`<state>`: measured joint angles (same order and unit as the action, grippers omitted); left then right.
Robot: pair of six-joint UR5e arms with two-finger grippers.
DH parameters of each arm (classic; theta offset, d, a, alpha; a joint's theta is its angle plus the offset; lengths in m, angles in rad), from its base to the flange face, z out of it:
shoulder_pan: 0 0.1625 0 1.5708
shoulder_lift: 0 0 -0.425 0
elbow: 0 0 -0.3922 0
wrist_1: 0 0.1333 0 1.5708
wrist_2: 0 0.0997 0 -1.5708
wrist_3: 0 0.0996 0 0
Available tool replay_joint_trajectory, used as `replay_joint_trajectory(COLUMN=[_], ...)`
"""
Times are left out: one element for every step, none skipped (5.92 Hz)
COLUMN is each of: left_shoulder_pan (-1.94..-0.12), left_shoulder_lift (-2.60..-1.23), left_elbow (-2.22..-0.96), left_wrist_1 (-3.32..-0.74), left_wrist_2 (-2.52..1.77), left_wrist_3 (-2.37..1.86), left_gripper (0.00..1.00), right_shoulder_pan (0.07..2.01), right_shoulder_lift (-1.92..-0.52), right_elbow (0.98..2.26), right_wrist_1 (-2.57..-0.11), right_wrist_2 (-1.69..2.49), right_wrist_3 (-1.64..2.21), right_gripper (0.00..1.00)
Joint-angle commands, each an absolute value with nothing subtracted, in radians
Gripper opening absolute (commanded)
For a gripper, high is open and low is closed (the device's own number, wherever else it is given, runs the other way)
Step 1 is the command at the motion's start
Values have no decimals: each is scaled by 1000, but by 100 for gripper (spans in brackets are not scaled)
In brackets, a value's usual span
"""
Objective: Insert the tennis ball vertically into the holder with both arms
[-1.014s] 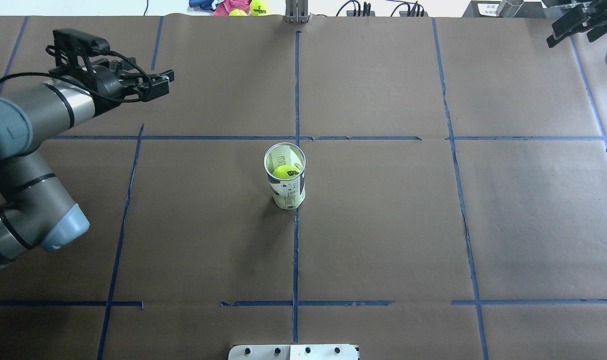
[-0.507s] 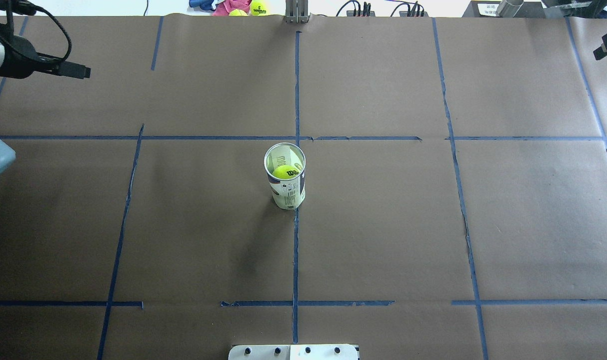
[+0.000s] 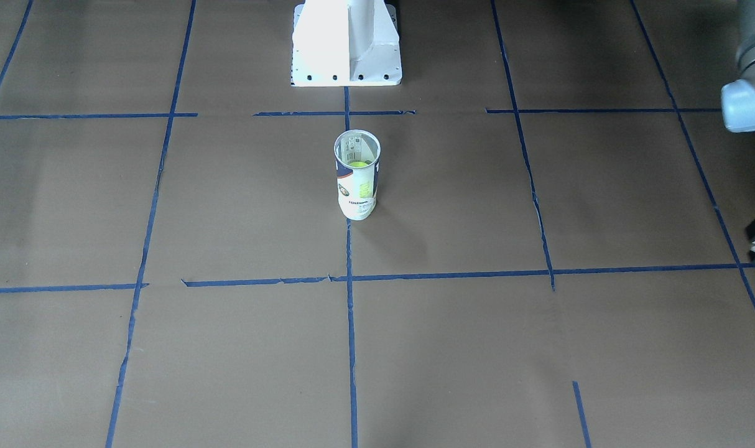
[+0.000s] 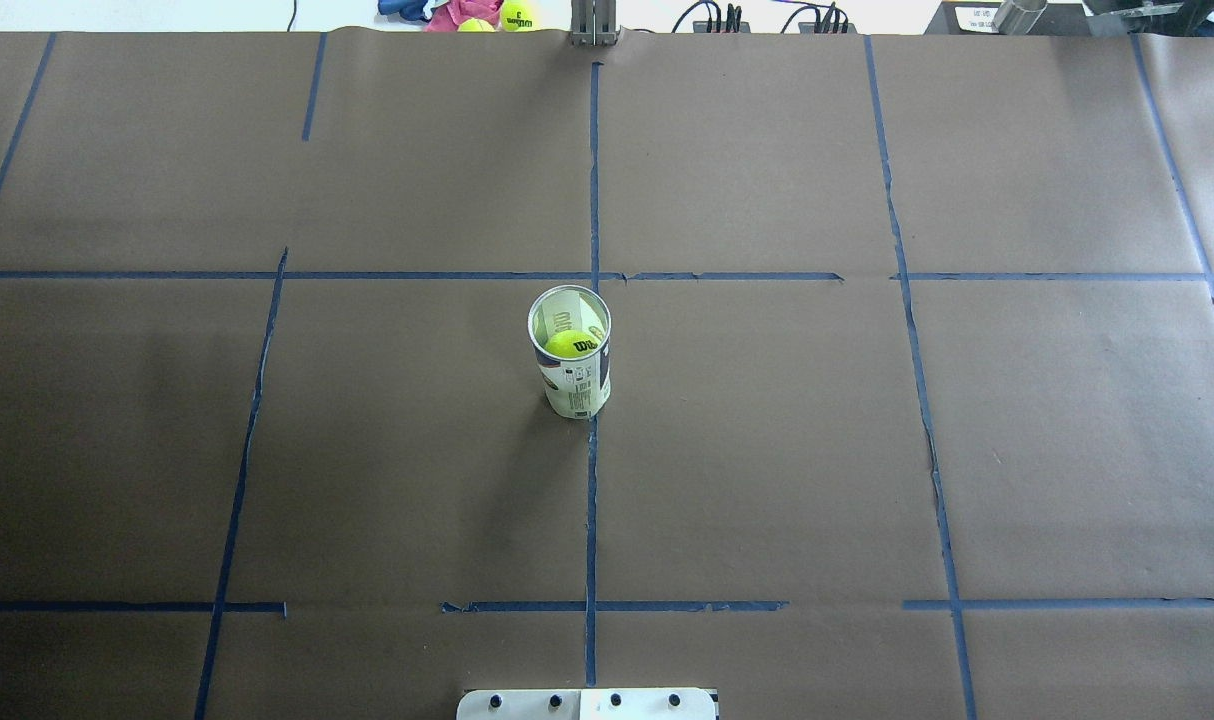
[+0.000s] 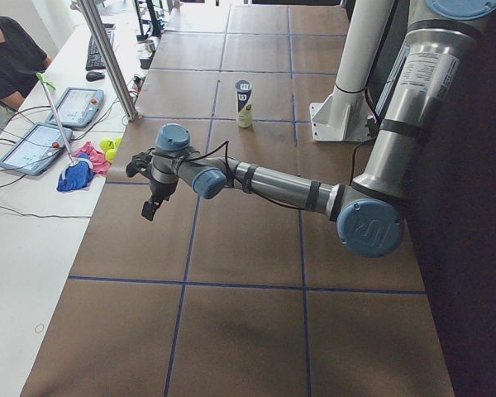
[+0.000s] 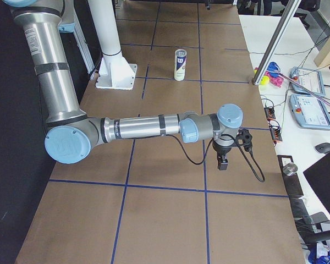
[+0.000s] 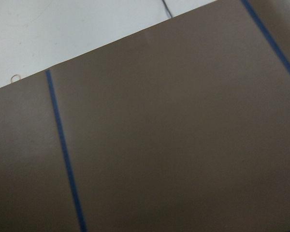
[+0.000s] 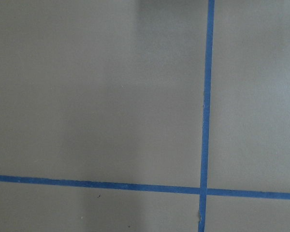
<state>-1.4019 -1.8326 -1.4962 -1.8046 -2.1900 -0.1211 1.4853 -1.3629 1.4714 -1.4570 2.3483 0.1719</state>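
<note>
Swung outward since a second ago: the left gripper (image 5: 151,201) and the right gripper (image 6: 223,163), both now out of the overhead view.
Seated inside the holder (image 4: 577,385) is the tennis ball (image 4: 570,344); the holder stands upright, mouth up, at the middle of the worktop (image 4: 767,450). The left gripper hangs above the worktop's left end near the operators' edge, the right gripper above the right end, same edge. Whether either gripper's fingers are released or clenched cannot be told.
</note>
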Motion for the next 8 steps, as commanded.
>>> replay_joint_trajectory(left_shoulder_pan=[-1582,-1604,-1618,-1609,-1609,-1608,-1602,-1597], left_shoulder_lift=[-1778,-1764,-1729,-1706,-1692,-1686,-1631,-1517], left_elbow=[-1488,-1500,-1514,-1506,-1532,-1555,-1624,-1732], left_wrist_1=[-1572,-1571,-1565,-1554,-1505,-1487,-1482,-1476], left_wrist_2=[-2457,-2462,-2467,-2464,-2456,-2381,-2378,-2376], left_wrist_3=[-80,-77,-75,-77,-81,-74,-75,-77], left_gripper=[100,100,100,100,100,100,100,100], right_shoulder_pan=[1488,1523,1564,1595,1633,1644,1643,1643], right_shoulder_lift=[-1397,-1435,-1457,-1453,-1451,-1457,-1453,-1472], right_elbow=[1476,1474,1474,1506,1514,1523,1535,1543], right_wrist_1=[-1463,-1474,-1486,-1584,-1647,-1660,-1663,-1673], right_wrist_2=[2352,2355,2358,2387,2385,2356,2280,2287], right_wrist_3=[144,64,58,39,-94,-157,-149,-144], right_gripper=[100,100,100,100,100,100,100,100])
